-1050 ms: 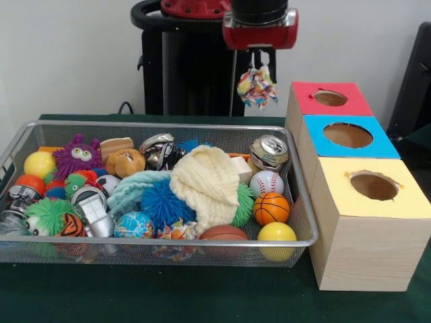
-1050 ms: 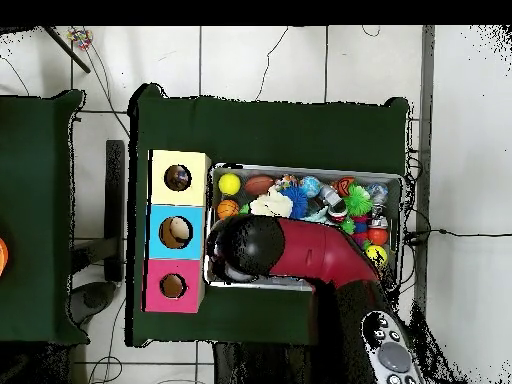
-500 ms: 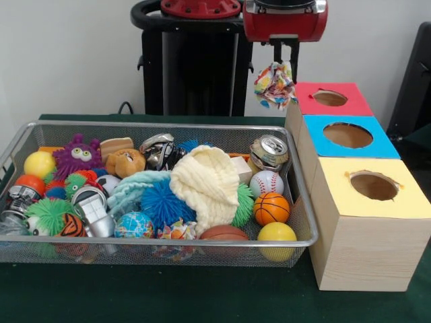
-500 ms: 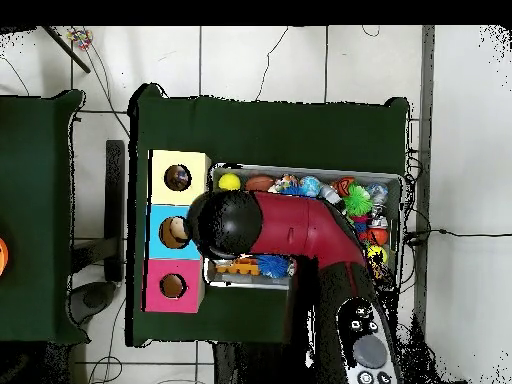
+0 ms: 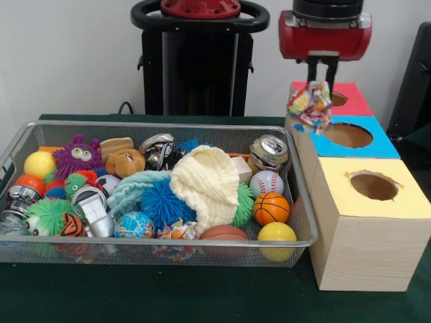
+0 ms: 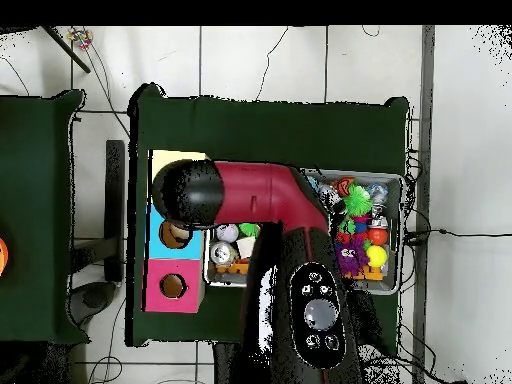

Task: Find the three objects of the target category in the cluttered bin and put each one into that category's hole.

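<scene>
A: Green worktop, white wall behind. Where's the wad?

B: Crumpled, multicoloured wad hangs pinched in the gripper, both fingers closed on its top. It's in the air over the boxes at the worktop's right edge, in front of the seam between red box and blue box. Touching neither, as far as front view shows.

A: Overhead?

B: Arm covers most of the yellow box and part of the blue box; the wad itself is hidden under the arm's black end. Red box's hole is clear.

A: Boxes in order?

B: Front view: red farthest, blue in the middle, yellow nearest, each with a round hole on top. The row stands just beside the bin's right rim.

A: Bin?

B: Wire bin is full. Cream cloth is heaped at the centre, with a blue spiky ball against it. Can sits in the far right corner, with baseball, basketball and yellow ball along the right rim. Purple monster is toward the far left.
</scene>
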`<action>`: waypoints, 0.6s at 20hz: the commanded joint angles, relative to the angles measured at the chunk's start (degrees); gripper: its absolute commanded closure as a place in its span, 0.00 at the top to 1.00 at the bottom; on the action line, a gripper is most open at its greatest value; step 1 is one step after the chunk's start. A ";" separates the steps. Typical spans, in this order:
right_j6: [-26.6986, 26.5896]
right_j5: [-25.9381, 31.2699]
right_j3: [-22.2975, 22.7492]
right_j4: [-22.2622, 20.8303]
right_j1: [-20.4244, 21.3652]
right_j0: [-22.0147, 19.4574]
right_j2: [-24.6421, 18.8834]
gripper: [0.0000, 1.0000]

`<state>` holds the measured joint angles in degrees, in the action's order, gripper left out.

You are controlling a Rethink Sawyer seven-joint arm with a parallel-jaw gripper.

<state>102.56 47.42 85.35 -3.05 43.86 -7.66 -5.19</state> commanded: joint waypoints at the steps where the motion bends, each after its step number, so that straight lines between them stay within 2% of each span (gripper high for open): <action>1: 17.39 0.57 -11.63 -0.17 -8.81 4.77 2.92 0.00; 5: 19.47 0.80 -15.63 0.68 -12.39 7.94 5.24 0.00; 12: 20.84 -1.31 -17.52 1.75 -15.82 10.69 7.98 0.00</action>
<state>104.52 47.42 72.67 -2.73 34.23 2.19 -0.32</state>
